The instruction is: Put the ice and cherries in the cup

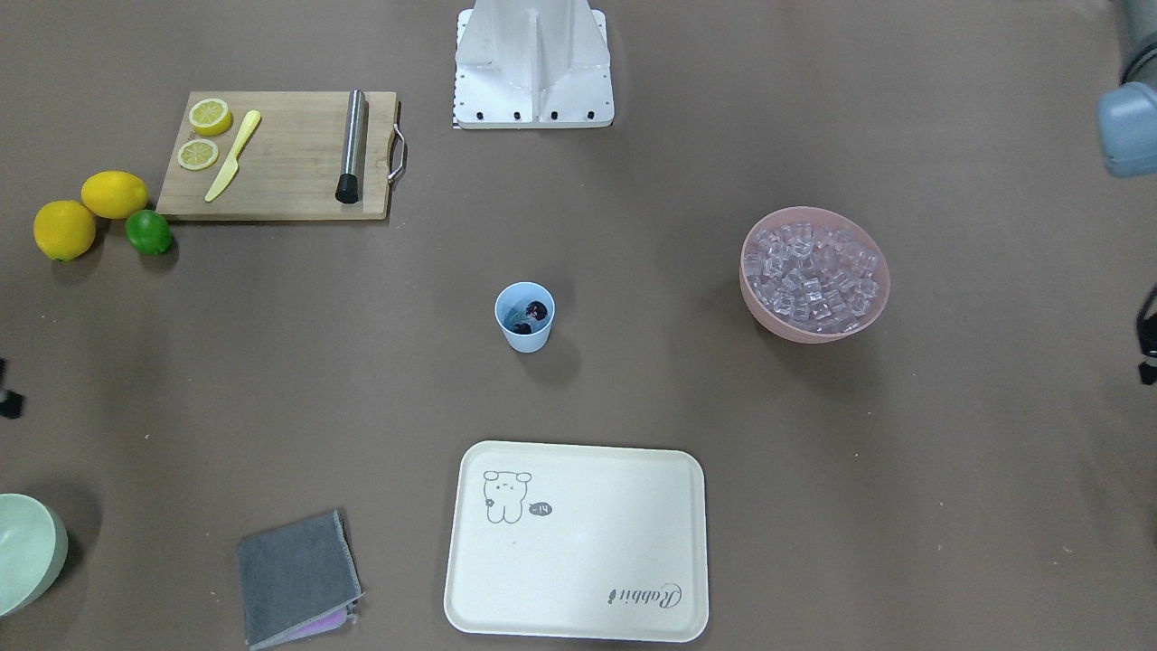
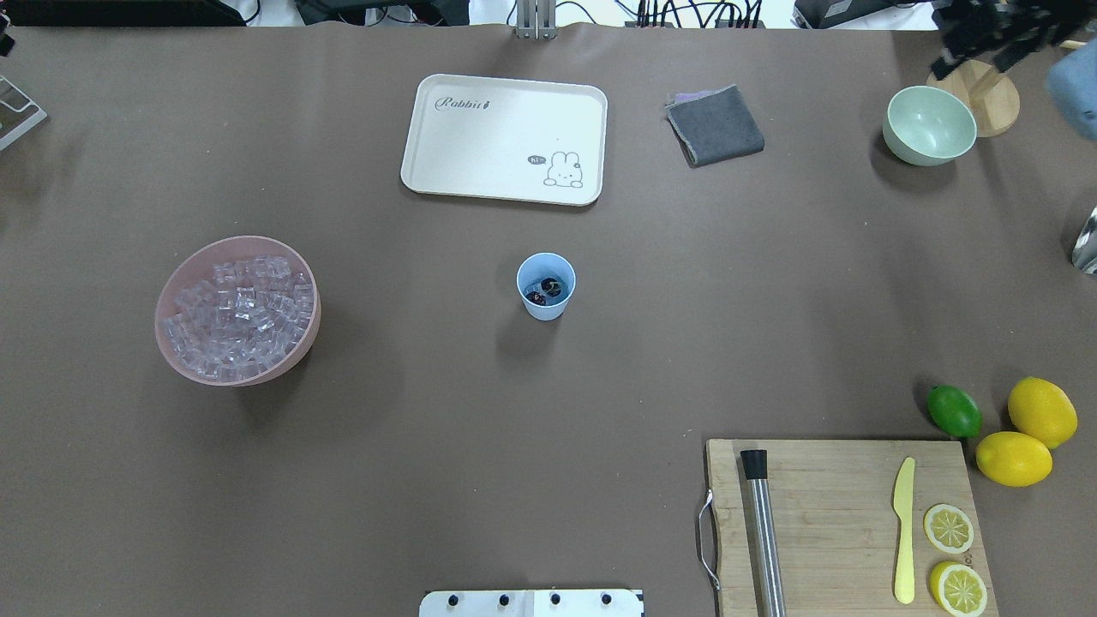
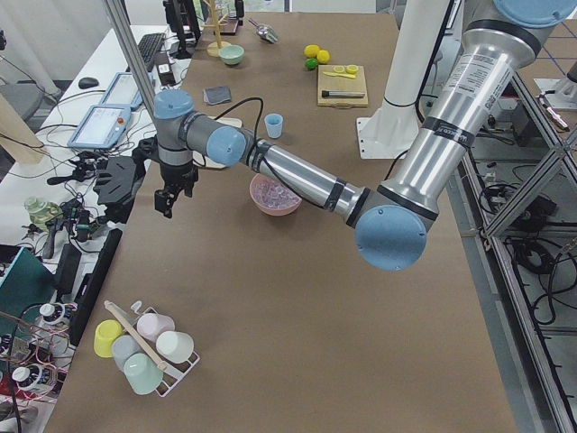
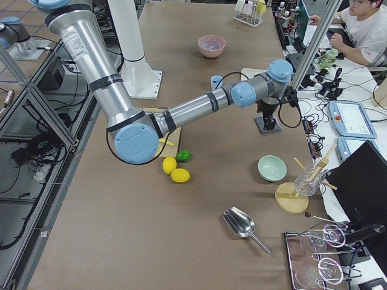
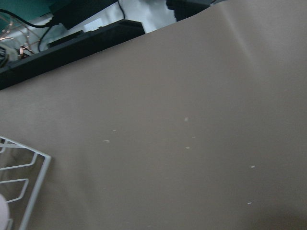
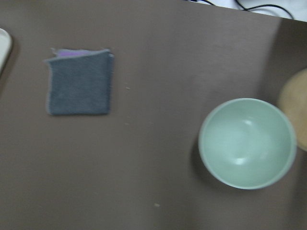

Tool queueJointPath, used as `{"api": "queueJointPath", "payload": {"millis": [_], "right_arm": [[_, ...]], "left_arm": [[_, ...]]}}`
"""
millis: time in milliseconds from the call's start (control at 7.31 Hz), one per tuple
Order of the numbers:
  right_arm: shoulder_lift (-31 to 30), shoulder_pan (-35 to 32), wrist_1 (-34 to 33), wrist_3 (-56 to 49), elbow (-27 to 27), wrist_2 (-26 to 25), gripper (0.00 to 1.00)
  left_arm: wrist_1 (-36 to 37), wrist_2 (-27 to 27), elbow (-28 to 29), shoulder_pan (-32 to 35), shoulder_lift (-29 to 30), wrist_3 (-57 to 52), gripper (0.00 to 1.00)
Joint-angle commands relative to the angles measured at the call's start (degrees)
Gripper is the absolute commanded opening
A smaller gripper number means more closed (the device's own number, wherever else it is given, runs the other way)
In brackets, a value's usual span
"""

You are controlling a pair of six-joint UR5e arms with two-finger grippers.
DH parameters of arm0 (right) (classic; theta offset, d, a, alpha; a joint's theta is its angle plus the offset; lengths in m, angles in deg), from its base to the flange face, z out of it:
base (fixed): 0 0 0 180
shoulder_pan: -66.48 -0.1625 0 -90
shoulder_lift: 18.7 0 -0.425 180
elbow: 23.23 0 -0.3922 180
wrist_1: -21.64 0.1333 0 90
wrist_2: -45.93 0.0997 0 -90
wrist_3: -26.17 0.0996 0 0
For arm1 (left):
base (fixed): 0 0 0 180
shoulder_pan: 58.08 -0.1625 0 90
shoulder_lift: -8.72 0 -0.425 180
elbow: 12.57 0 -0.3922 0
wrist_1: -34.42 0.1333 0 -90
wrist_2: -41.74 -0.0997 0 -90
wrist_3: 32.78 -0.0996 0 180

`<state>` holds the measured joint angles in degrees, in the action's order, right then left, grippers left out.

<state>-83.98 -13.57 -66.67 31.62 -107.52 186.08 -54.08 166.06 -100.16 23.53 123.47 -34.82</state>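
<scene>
Cherries (image 1: 531, 314) in cup (image 1: 535, 342); ice (image 1: 813, 276) in pink bowl (image 1: 788, 327); left, right jaws: empty.

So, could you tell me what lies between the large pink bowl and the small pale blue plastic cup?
Only bare brown table, seen in the overhead view, between the pink bowl and pale blue cup.

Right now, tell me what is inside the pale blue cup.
The dark cherries lie inside the cup. What lies beneath them cannot be seen: they and the cup's wall cover the bottom.
</scene>
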Motion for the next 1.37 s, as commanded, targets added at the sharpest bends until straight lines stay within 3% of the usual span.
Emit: {"api": "queueJointPath", "payload": {"millis": [0, 410, 684, 958, 1094, 1231], "right_arm": [[-6.1, -9.2, -0.1, -20.7, 4.6, 0.1, 0.99], [-10.4, -11.7, 0.1, -26.2, 3.2, -0.7, 0.99], [-10.9, -11.9, 0.0, -26.4, 3.0, -2.4, 0.99], [-11.1, -11.6, 0.1, -26.6, 3.0, -2.6, 0.99], [-11.0, -11.6, 0.2, -26.6, 3.0, -3.2, 0.99], [-11.2, -11.6, 0.6, -26.6, 2.9, -3.2, 0.99]], "left_arm": [[-0.3, 4.6, 6.1, 7.2, -4.2, -13.8, 0.97], [-2.0, 12.2, 4.4, 8.3, -10.2, -10.8, 0.97], [-2.3, 12.1, 1.0, 8.2, -14.8, -10.5, 0.98], [-7.3, 12.2, 0.8, 8.2, -18.9, -7.9, 0.97], [-7.2, 11.6, 0.8, 8.0, -17.2, -2.8, 0.97], [-7.3, 3.3, 2.7, 6.5, -14.5, -0.9, 0.98]]}}
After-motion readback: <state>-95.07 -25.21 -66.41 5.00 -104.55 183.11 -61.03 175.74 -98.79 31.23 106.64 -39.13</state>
